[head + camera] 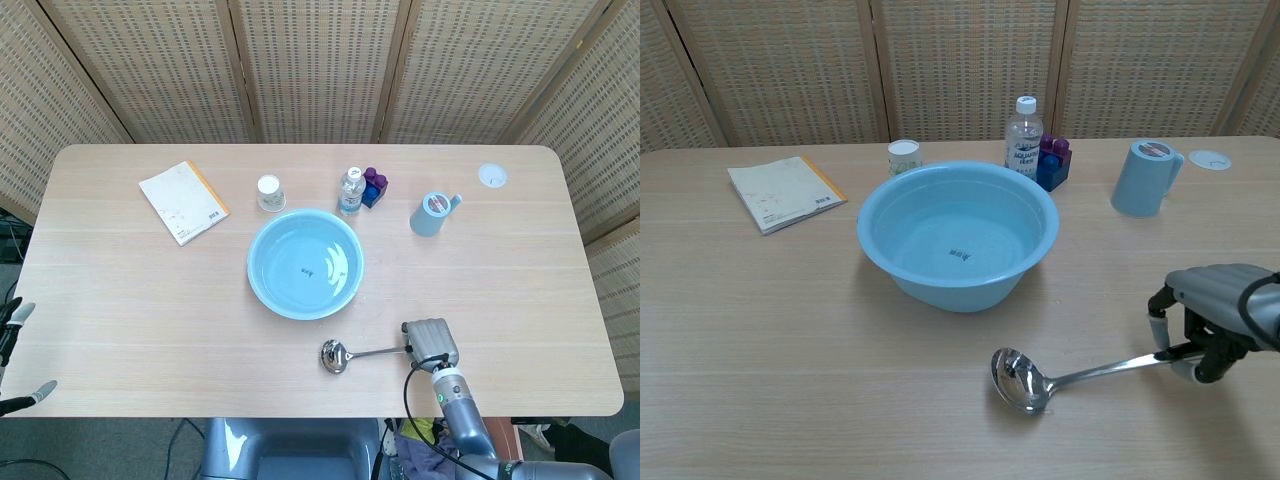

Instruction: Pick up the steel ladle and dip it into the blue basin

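Observation:
The steel ladle (1040, 379) lies near the table's front edge, its bowl (334, 356) pointing left and its handle running right. My right hand (1212, 320) grips the handle's end, and the ladle looks slightly raised and tilted. In the head view the same right hand (430, 344) sits just right of the ladle. The blue basin (305, 264) stands in the middle of the table, behind and to the left of the ladle, also seen as the blue basin (957, 234). My left hand (12, 320) shows only as fingertips at the left edge, off the table.
A notebook (183, 201) lies at the back left. Behind the basin stand a small clear jar with a white lid, a water bottle (351, 190) and a dark blue object (374, 186). A blue pitcher (433, 214) and a white lid (492, 175) are at the back right.

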`<state>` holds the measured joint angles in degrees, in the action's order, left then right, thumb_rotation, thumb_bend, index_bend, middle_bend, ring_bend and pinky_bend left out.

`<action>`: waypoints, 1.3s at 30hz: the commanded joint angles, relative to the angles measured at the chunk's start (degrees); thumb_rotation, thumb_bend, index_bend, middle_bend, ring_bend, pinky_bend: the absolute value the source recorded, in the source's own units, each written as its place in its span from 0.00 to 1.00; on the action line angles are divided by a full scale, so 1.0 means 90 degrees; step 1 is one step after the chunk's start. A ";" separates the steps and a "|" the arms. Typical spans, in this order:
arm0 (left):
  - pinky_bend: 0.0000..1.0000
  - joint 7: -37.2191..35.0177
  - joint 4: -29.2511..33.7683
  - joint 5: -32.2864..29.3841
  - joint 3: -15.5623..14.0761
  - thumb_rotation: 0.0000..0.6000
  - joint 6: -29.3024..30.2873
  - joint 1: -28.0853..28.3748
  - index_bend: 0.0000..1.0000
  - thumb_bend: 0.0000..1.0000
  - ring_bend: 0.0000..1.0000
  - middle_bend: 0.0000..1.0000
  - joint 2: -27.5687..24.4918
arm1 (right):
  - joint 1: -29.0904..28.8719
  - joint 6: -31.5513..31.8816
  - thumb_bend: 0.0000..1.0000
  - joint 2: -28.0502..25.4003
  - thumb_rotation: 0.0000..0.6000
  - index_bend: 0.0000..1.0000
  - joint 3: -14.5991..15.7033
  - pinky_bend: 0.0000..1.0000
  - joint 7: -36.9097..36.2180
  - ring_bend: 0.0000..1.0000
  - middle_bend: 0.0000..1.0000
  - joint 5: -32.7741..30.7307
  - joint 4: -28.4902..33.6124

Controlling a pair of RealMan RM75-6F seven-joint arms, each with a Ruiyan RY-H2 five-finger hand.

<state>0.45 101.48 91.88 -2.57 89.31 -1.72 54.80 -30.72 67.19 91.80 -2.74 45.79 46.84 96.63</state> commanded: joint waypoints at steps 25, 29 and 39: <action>0.00 0.0210 0.0012 -0.0048 -0.0007 1.00 -0.0085 0.0028 0.00 0.00 0.00 0.00 0.0085 | 0.0119 -0.0419 0.85 -0.2346 1.00 0.80 0.0026 1.00 -0.1684 0.92 0.97 0.1652 0.1499; 0.00 0.0210 -0.0004 -0.0063 0.0005 1.00 -0.0084 0.0034 0.00 0.00 0.00 0.00 0.0083 | -0.0067 -0.0366 0.86 -0.2591 1.00 0.80 -0.0190 1.00 -0.1314 0.92 0.97 0.1378 0.1848; 0.00 0.0184 -0.0042 -0.0095 0.0108 1.00 -0.0024 0.0078 0.00 0.00 0.00 0.00 0.0090 | -0.1021 -0.0219 0.86 -0.2980 1.00 0.80 -0.1042 1.00 -0.0067 0.92 0.97 -0.0237 0.2625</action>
<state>1.99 101.44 90.80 -1.81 88.70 -1.04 55.44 -36.34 64.45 65.82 -9.07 41.22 50.95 118.30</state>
